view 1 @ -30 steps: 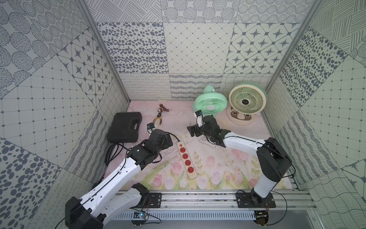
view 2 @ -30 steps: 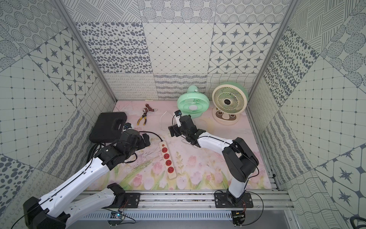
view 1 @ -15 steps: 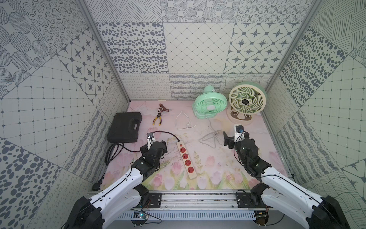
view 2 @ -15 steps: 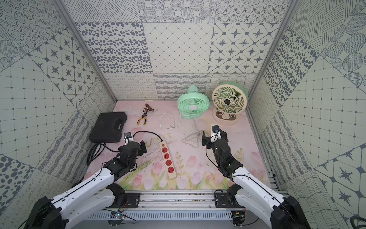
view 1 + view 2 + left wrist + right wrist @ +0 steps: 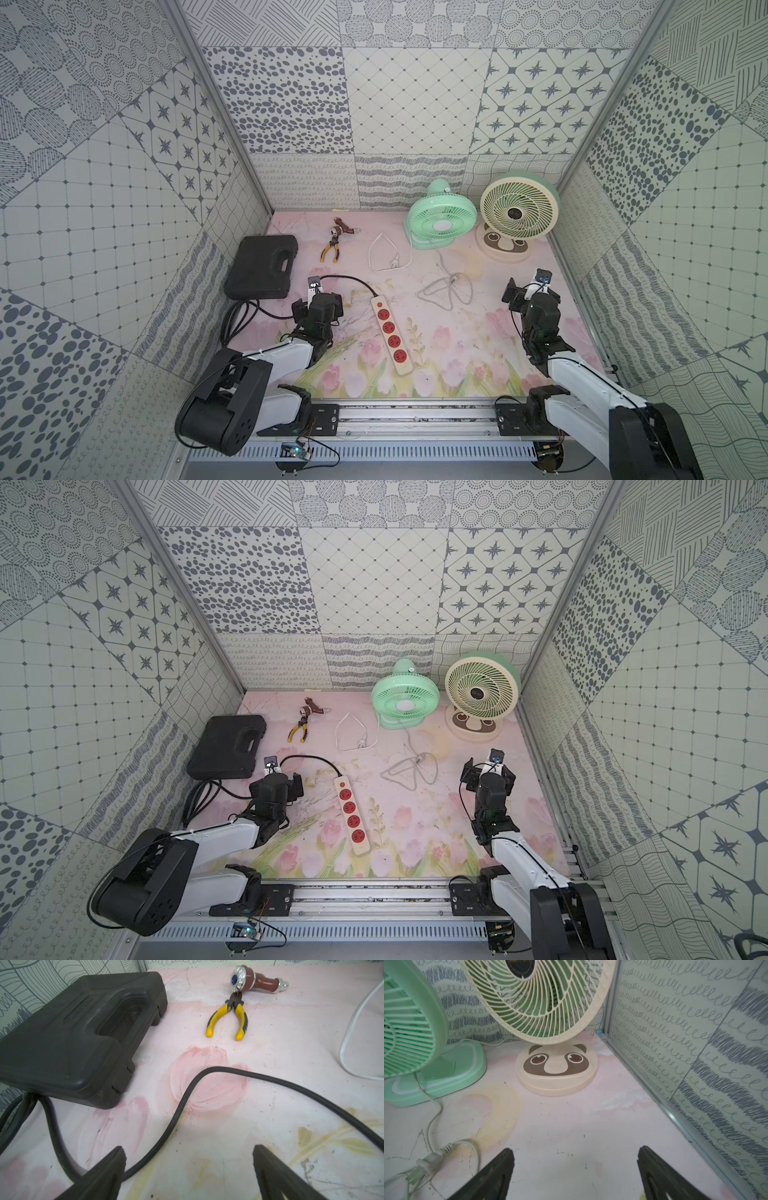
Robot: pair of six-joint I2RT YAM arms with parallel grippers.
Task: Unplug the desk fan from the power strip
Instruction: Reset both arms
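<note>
Enclosure walls are panels of grey-on-white patterns; the floor is a pink mat [image 5: 449,332] printed with tulips. The power strip [image 5: 392,334] lies flat on the mat, a little left of centre and toward the front edge. Its long axis slants from back-left to front-right, and its four red sockets face up in both top views. Its black cord [image 5: 345,279] leaves the back end, arcs toward the left edge and runs to coils beside a black tool case [image 5: 262,266] lying flat against that edge. The left gripper [image 5: 189,1150] sits just left of the strip's back end, apart from it, jaws spread wide. In the left wrist view the cord crosses the mat ahead of the fingers [image 5: 108,1167] and passes under one of them. The right gripper [image 5: 575,1150] is near the right edge of the mat, jaws likewise spread wide over bare mat, and faces the animal-face base of the cream desk fan [image 5: 518,212]. That fan stands upright in the back right corner, with the mint-green desk fan [image 5: 441,218] just beside it on the left. A white cable [image 5: 374,253] ends in a plug on the mat, well apart from the strip. A second pale cable [image 5: 446,286] lies bunched between the strip and the right gripper. Yellow-handled pliers [image 5: 329,252] lie near the back edge, tips touching a maroon-and-chrome flashlight [image 5: 257,979].
</note>
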